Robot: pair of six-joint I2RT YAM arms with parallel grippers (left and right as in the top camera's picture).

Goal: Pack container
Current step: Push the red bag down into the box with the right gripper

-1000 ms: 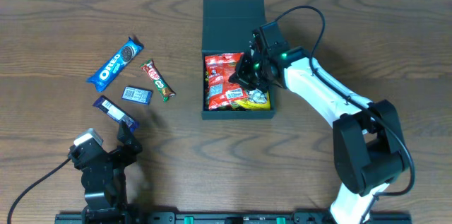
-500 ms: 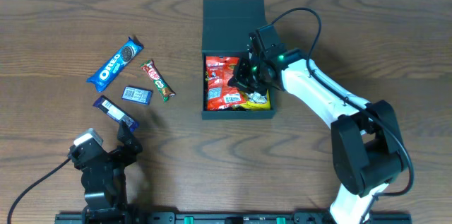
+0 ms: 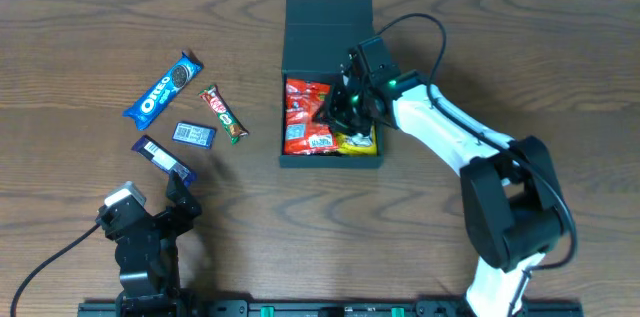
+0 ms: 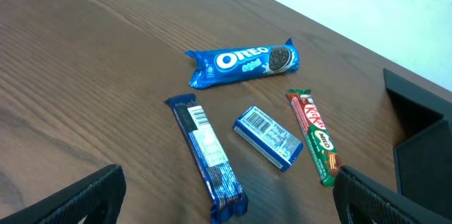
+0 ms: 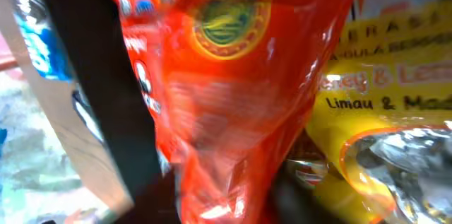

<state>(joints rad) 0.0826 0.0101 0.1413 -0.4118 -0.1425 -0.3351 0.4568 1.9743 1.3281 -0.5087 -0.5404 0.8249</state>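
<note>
Inside the container [image 3: 327,22], our right fingers [image 5: 106,90] touch a red packet [image 3: 303,117], grip impossible to tell; left fingers [image 4: 78,196] spread apart.

"What sort of place is this?"

"A robot test room, I think (not a home). A big white-and-black robot arm [image 3: 445,127] and a small black robot arm [image 3: 145,247] sit by a long black rail [image 3: 300,308] at the edge of a brown wooden table [image 3: 520,47]. A thin black cable [image 3: 50,257] trails off the small one."
</note>
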